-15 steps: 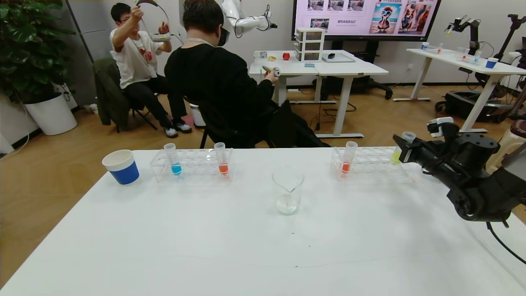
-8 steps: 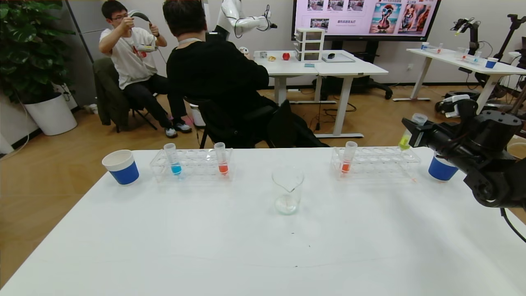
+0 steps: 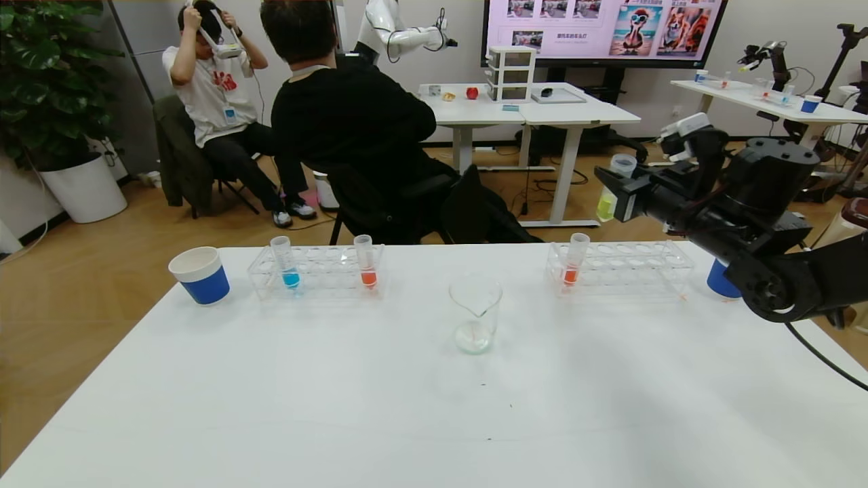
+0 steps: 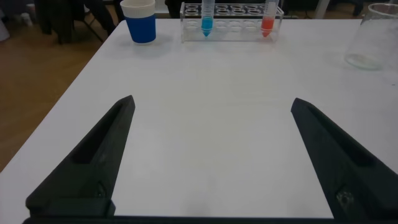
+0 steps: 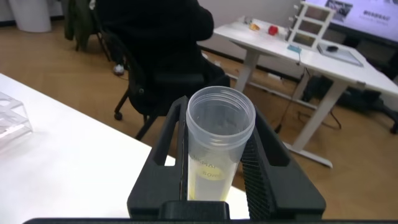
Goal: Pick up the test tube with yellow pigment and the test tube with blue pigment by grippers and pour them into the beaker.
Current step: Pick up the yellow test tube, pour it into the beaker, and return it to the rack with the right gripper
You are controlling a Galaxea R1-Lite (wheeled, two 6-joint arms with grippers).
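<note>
right gripper (image 3: 614,193): clamps yellow tube (image 3: 608,196), above right rack (image 3: 620,268) | left gripper (image 4: 211,155): spread wide

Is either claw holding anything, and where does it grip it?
The right gripper holds the yellow tube by its upper part, below the rim. The left gripper holds nothing.

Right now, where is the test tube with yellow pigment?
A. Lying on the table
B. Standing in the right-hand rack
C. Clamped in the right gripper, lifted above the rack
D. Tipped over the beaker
C. The right gripper is shut on the test tube with yellow pigment, upright and clear above the right-hand rack, well short of the beaker.
</note>
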